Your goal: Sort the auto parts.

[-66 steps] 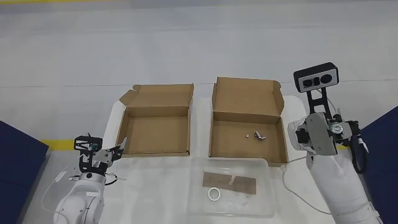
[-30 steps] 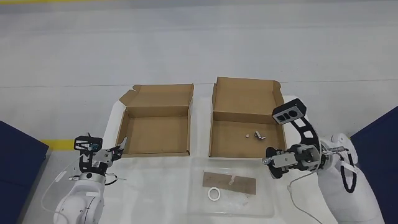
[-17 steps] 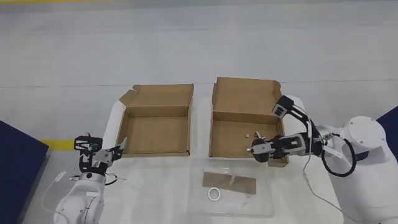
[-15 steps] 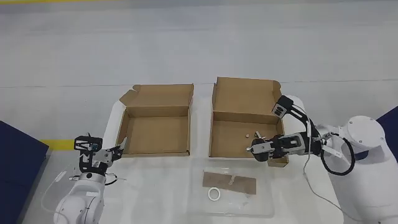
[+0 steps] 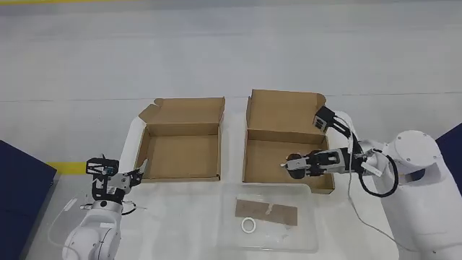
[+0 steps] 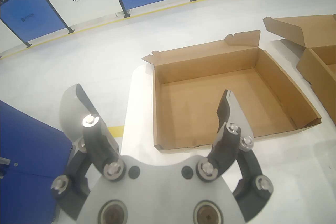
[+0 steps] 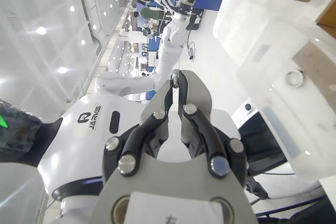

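Fingers of left claw (image 6: pixel 152 91): spread wide with nothing between them. This claw is unchanged across the frames and hangs off the near-left corner of the white table top (image 5: pixel 180 209).
Right claw (image 5: pixel 290 163): this is the mover. From a raised pose off the table's right side it has swung down past the tray's right end. It now reaches in over the right side wall of the right-hand open brown cardboard box (image 5: pixel 268 160), fingers drawn nearly together.
Held part: a small silvery metal part (image 7: pixel 174 77) is pinched at the very tips of the right claw. It is too small to say what kind.
Meaning: one part looks picked and brought above its box. Letting go seems the step in hand, and the sorting is only partly done.
Left-hand open brown cardboard box (image 5: pixel 180 155): just ahead of the left claw, with a bare floor and its lid flap standing at the far side.
Clear shallow plastic tray (image 5: pixel 303 238): just behind and below the right claw, toward the robot, and well to the right of the left claw.
Flat brown cardboard slab (image 5: pixel 267 212): lies in the tray.
White plastic ring (image 5: pixel 249 225): in the tray just beside the slab's near edge, apart from both claws and still to be sorted.
Obstacles: the box's right side wall sits directly under the right wrist and the tray's rim is close behind it. A low retreat could clip either.
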